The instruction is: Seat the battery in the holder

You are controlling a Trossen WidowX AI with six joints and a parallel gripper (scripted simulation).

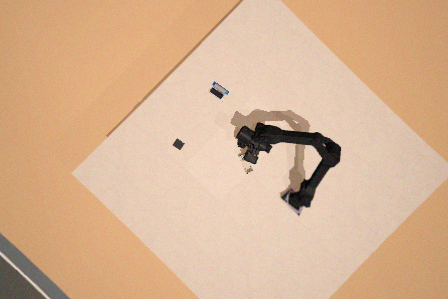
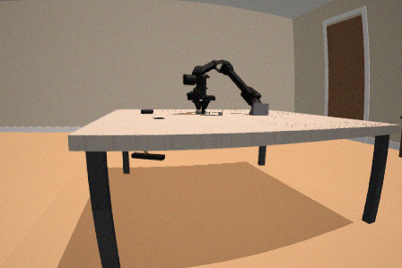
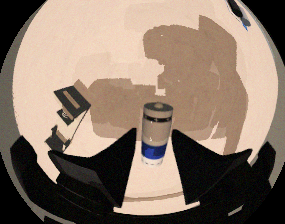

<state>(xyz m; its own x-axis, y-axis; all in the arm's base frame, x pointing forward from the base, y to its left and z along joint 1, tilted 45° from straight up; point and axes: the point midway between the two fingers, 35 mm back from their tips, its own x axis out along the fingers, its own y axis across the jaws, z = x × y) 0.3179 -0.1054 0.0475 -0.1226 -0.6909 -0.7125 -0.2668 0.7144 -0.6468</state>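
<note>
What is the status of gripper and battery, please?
Gripper open, low, fingers either side of battery. Battery between fingers, visible gap each side, outside holder. Nothing seen between fingers and battery.
</note>
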